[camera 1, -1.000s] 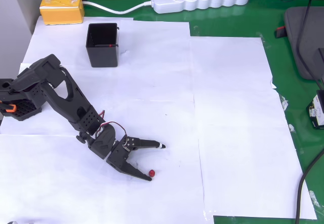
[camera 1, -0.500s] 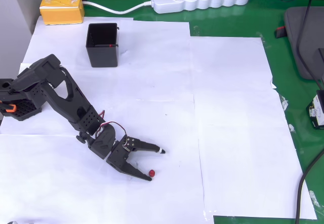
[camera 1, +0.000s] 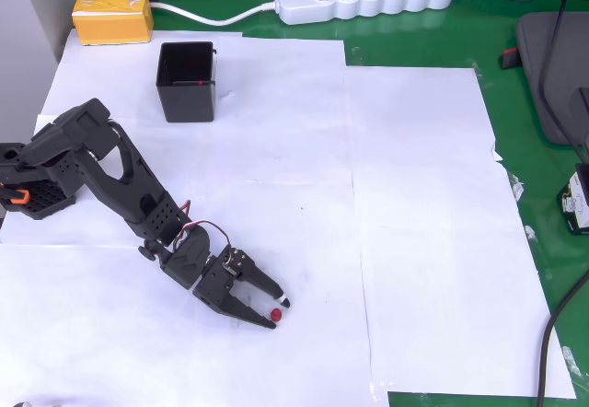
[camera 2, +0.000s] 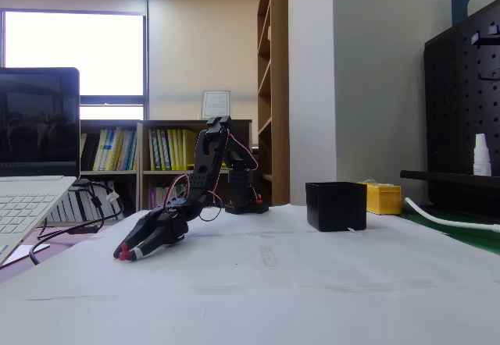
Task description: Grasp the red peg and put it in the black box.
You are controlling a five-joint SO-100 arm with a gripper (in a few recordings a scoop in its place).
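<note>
peg sitting between the two finger tips

in the overhead view the black arm is reaching down toward 5 o'clock from its base at the left edge. the gripper is lying low over the white paper. its two fingers are nearly together, with only a small gap at the tips. the red peg is sitting right in that gap, touching or almost touching both tips. i cannot tell if the fingers are squeezing it tight. the peg looks like it is lying on the paper, not lifted.

in the fixed view the gripper is pointing down at about 7 o'clock, with its tips at the paper. a tiny red peg is showing at the very end of the fingers.

the black box is standing upright, well apart from the gripper, at about 11 o'clock from it in the overhead view. in the fixed view the black box is standing far off at 3 o'clock from the gripper. a yellow block is lying at 10 o'clock from the box in the overhead view.
</note>
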